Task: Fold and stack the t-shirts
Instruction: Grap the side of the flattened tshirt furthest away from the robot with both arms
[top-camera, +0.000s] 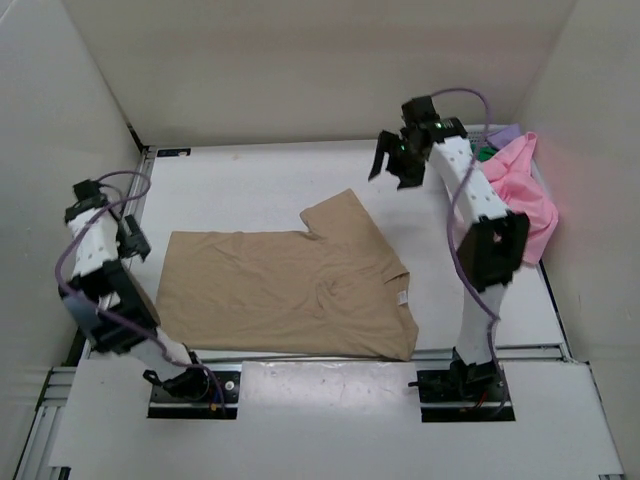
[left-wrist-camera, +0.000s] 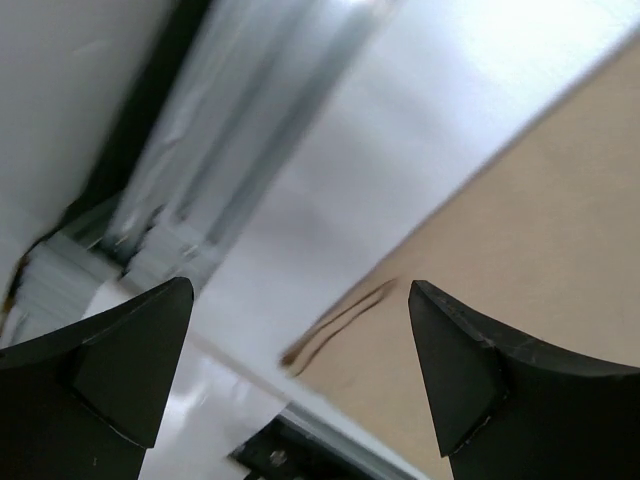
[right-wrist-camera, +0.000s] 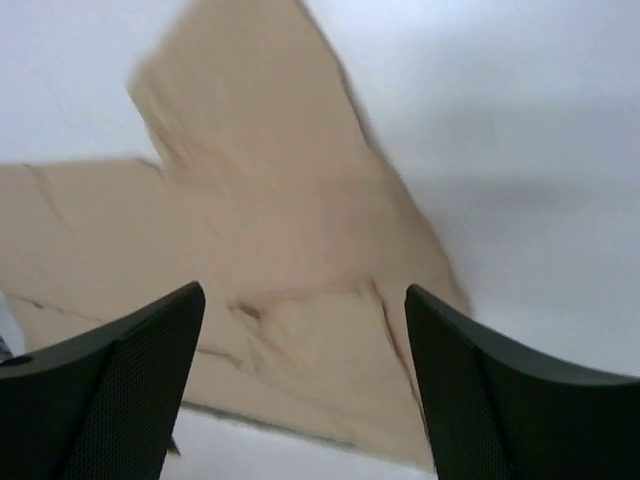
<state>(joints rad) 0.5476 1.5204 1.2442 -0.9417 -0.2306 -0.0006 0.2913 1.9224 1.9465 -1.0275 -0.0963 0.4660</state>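
A tan t-shirt (top-camera: 285, 285) lies spread flat on the white table, one sleeve pointing to the back, collar end at the right. It also fills much of the right wrist view as tan cloth (right-wrist-camera: 270, 260), and its edge (left-wrist-camera: 540, 220) shows in the left wrist view. A pink t-shirt (top-camera: 525, 190) lies bunched at the back right, with bits of green cloth (top-camera: 486, 153) and light purple cloth (top-camera: 505, 132) behind it. My left gripper (top-camera: 137, 242) hangs open beside the tan shirt's left edge, holding nothing. Above the table at the back right, my right gripper (top-camera: 393, 165) is open and empty.
White walls enclose the table (top-camera: 250, 190) on the left, back and right. The arm bases (top-camera: 195, 385) sit at the near edge on a metal rail.
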